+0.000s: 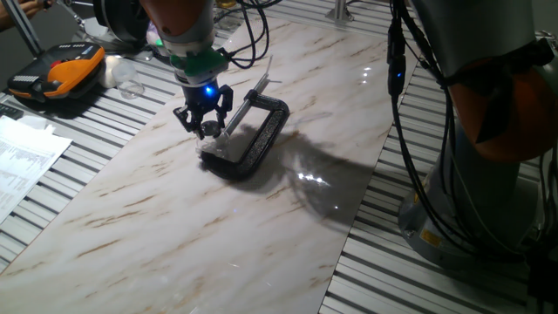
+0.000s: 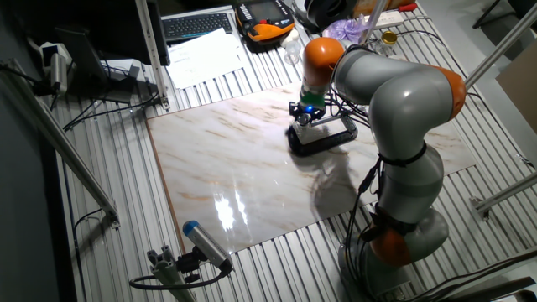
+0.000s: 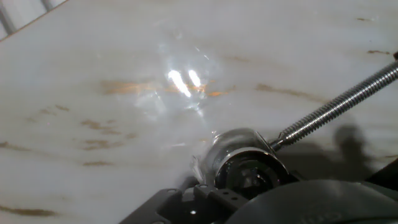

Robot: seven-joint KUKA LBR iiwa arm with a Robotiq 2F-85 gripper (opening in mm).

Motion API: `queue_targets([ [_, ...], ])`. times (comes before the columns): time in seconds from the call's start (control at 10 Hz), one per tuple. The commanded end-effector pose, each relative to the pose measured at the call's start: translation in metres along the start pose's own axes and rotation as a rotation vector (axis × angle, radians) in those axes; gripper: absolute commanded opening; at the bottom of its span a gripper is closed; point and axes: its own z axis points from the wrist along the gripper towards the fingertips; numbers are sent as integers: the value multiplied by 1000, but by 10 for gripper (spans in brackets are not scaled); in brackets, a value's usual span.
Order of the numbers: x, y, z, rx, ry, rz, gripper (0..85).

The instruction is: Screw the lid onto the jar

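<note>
The pincer hangs vertical over the near end of the clamp, fingers pointing down at the desk. In the hand view a silvery round cap, judged to be the lid, sits directly below the fingers, w/ the pincer body dark and blurred along the bottom edge of that view. Pincer state: part shut.

The jar shows only as a pale clear shape under the pincer, inside the clamp's mouth. The screw rod runs in from the right and its tip meets the lid/jar area. Judgement: the clamp serves as a vise, pinning the jar so it does not spin while the lid is turned. The clamp lies flat on the desk for the same reason, giving a stable base.

Position: the lid and jar lie straight beneath the pincer, on its axis, approx. mid-desk toward the far edge in the other fixed view. Whether the lid is seated on the jar threads cannot be read; too blurred.
</note>
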Motion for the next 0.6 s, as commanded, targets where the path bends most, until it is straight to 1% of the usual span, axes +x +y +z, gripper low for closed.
queue_targets([
  [0.0, 1, 0, 1, -1, 2, 76, 510],
  [0.1, 1, 0, 1, 3, -1, 109, 510],
  [0.3, 0, 0, 1, 0, 0, 170, 510],
  [0.5, 1, 0, 2, 3, -8, 234, 510],
])
